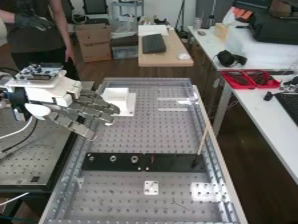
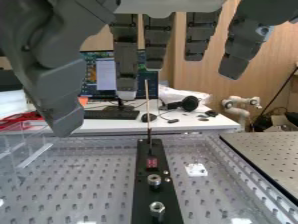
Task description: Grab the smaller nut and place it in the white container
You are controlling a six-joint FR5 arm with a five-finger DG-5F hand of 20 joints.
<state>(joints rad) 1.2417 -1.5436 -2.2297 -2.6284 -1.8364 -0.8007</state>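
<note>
Hand [image 1: 73,106], left of the high view: fingers extended, held wide. Smaller nut [image 1: 91,158], lower left: standing on black bar [image 1: 174,162]. White container [image 1: 116,95]: left of centre, above the bar.

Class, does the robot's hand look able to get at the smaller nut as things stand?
Probably yes: the open hand hangs empty above the bench, and nothing appears to cover the smaller nut on the black bar.

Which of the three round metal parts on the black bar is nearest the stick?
The bearing, at the row's end toward the stick; the larger nut, then the smaller nut, stand farther off.
</note>
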